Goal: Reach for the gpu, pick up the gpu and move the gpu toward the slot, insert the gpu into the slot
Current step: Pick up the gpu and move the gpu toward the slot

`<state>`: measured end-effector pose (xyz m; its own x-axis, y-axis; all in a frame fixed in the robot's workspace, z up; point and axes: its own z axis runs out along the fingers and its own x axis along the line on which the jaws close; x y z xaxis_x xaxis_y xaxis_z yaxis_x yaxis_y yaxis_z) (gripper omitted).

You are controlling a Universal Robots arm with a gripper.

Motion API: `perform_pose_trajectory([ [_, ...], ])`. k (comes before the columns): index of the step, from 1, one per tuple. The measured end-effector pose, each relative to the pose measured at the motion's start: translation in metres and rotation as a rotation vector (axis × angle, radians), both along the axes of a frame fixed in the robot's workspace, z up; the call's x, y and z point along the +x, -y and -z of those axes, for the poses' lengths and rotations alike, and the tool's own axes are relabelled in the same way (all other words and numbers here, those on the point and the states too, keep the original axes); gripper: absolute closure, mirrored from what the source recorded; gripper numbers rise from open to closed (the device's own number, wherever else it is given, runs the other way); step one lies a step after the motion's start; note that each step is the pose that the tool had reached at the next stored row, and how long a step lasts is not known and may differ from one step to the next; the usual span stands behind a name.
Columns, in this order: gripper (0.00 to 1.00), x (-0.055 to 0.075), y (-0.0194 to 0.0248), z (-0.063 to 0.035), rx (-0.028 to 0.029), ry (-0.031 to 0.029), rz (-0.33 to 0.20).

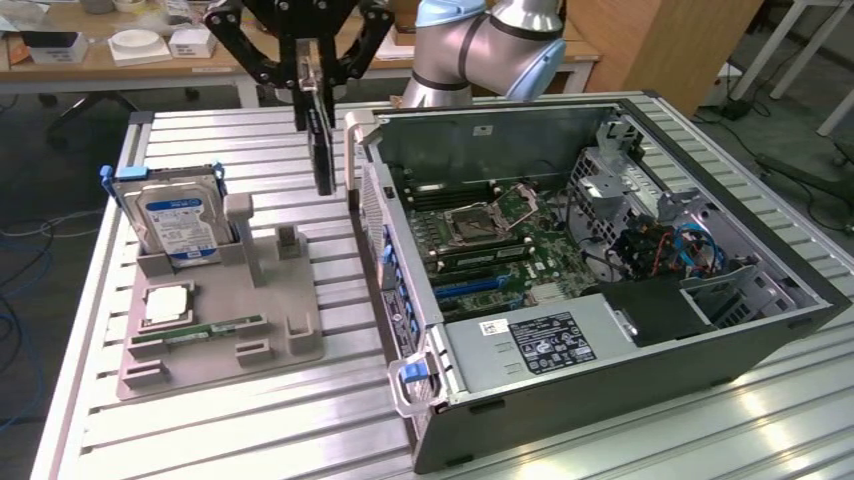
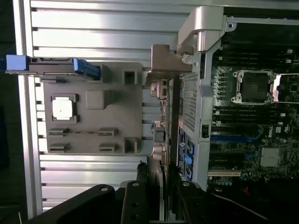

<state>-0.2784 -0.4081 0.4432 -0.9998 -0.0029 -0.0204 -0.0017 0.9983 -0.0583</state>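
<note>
The gpu (image 1: 320, 150) is a thin dark card hanging edge-down in the air, over the gap between the grey holder and the open computer case (image 1: 747, 330). My gripper (image 1: 311, 80) is shut on its upper end. In the wrist view the gpu (image 2: 160, 135) shows edge-on, with its metal bracket end farthest from my gripper (image 2: 160, 186), just outside the case wall. The blue slot (image 1: 467, 287) lies on the motherboard inside the case, apart from the card; in the wrist view the slot (image 2: 233, 138) sits beyond the case wall.
A grey holder (image 1: 214, 345) in the exterior view's left carries a blue-labelled hard drive (image 1: 180, 222), a processor chip (image 1: 167, 303) and a green memory stick (image 1: 200, 330). The case's side wall (image 1: 367, 210) stands close beside the hanging card. A power supply (image 1: 534, 345) fills the case's near end.
</note>
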Motion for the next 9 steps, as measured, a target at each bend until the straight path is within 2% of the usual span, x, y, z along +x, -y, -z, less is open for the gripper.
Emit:
perform_pose_trajectory([
  [9, 0.71, 0.038, 0.0, 0.0013, 0.0011, 0.0, 0.0],
])
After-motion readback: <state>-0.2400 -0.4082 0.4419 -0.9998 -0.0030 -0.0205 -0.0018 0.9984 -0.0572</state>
